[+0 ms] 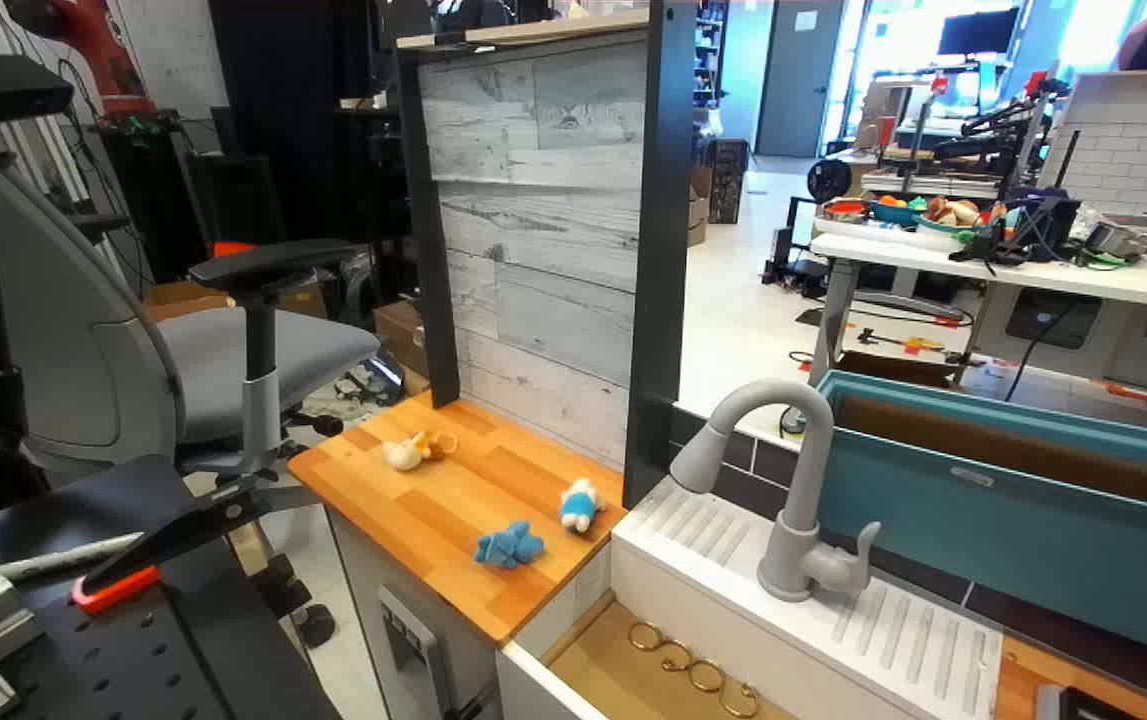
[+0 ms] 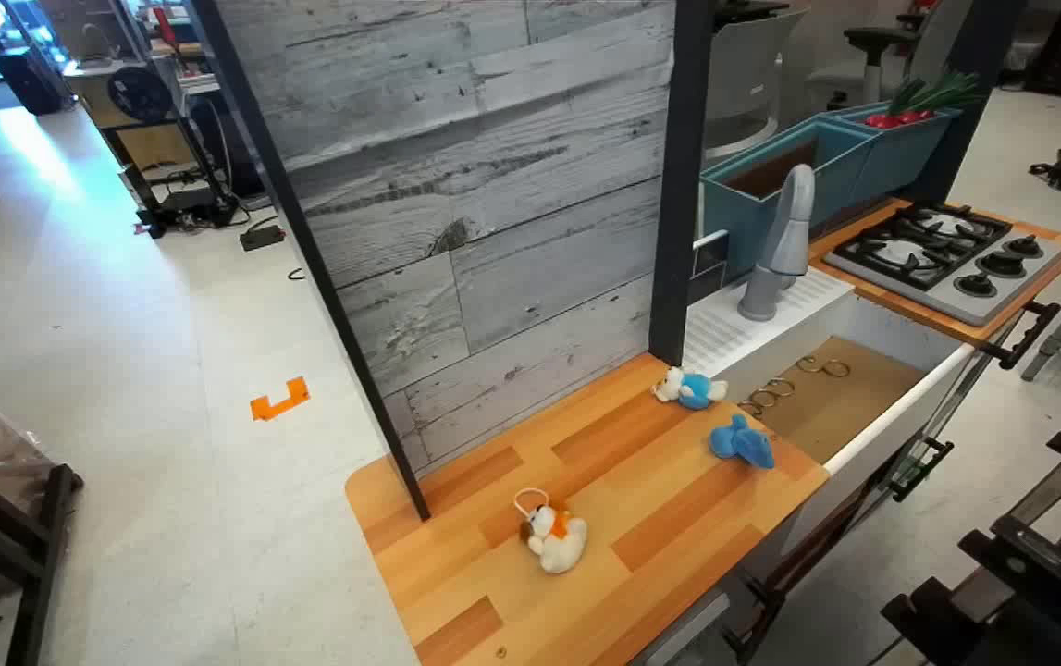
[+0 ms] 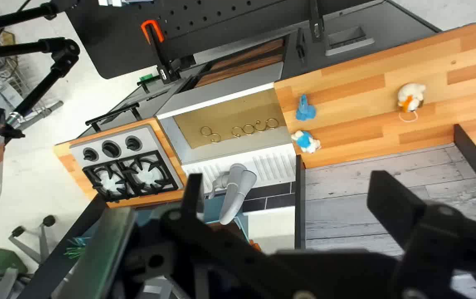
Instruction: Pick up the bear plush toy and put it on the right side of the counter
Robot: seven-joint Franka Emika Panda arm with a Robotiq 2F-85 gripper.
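White rectangular sink (image 1: pixel 713 622): brass-coloured wire rings (image 1: pixel 688 664) lie on its tan floor.
Smooth, rectangular orange-brown wooden counter (image 2: pixel 627 490): adjoins one end of the sink.
Soft tan-cream, orange-trimmed bear plush toy (image 2: pixel 561 549): lies on the counter in both exterior views, toward the end away from the sink and well apart from it.
Small white-and-blue plush toy (image 2: pixel 693 390): lies on the counter just beside the sink, by the ribbed white drainboard (image 1: pixel 863 625).
Small bright-blue plush toy (image 2: pixel 739 442): on the counter, near the sink, farther from the drainboard than the white-and-blue one.
Black two-finger gripper (image 3: pixel 289 182): fingers spread wide apart in the wrist view; it is held well above the sink.
Curved grey faucet (image 1: pixel 801 500): stands upright on the sink's drainboard.
Dark-framed, whitewashed grey plank panel (image 2: pixel 493 222): upright along the counter's long edge, one frame post just beside the sink.
Grey stovetop with black grates (image 2: pixel 951 261): past the sink's end opposite the counter.
Teal planter box (image 1: pixel 993 530): just beyond the sink's drainboard.
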